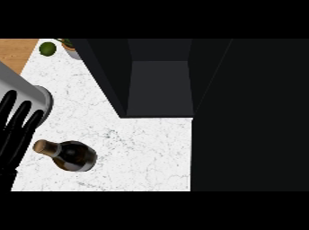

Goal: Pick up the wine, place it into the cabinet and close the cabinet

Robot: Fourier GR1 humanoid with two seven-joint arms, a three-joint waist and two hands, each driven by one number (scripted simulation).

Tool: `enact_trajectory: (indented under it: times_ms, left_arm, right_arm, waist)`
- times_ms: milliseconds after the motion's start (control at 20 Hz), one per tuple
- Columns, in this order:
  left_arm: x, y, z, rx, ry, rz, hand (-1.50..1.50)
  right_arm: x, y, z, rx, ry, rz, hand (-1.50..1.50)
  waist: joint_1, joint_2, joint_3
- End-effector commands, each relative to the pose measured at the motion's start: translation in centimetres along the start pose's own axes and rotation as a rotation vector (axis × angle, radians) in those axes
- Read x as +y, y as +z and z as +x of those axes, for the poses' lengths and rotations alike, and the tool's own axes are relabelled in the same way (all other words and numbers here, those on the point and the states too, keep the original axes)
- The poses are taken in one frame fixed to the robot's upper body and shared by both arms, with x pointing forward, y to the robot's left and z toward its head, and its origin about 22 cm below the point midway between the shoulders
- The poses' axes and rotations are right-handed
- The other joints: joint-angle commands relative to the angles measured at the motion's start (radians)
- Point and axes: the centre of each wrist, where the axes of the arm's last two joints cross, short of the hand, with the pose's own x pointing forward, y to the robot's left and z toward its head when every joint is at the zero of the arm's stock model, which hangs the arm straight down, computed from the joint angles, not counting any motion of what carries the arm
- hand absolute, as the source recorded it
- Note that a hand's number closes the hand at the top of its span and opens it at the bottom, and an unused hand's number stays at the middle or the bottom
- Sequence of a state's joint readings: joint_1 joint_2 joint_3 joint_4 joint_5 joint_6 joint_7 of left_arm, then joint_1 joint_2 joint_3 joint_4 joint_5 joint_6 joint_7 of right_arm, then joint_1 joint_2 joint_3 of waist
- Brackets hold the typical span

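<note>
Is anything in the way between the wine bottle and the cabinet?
Nothing visible is. Only bare white counter lies between the wine bottle and the dark cabinet. The left robot hand shows just left of the bottle, with nothing between them either.

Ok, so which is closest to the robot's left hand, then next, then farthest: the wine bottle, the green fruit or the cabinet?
1. The wine bottle, on the counter just right of the left hand.
2. The green fruit, far back on the left, and the cabinet, across to the right, are both much farther. Those two are too close to call.
</note>
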State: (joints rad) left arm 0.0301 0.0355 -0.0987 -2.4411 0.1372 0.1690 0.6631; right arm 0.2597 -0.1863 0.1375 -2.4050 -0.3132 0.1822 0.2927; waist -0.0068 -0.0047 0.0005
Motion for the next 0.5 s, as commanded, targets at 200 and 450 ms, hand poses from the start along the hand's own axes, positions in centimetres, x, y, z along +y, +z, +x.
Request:
enact_trajectory:
  times_ms: [200, 450]
  left_arm:
    - [-0.7, 1.7, 3.1, -0.034, 0.024, 0.001, -1.50]
    - [-1.2, 2.5, 4.0, -0.044, 0.006, 0.014, -1.50]
  right_arm:
    - [2.1, 2.9, 5.7, -0.042, -0.028, 0.028, -1.50]
    - [2.6, 2.2, 5.4, -0.062, -0.031, 0.037, -1.50]
  waist:
    - [-0.007, -0.002, -0.001]
    - [0.000, -0.004, -0.001]
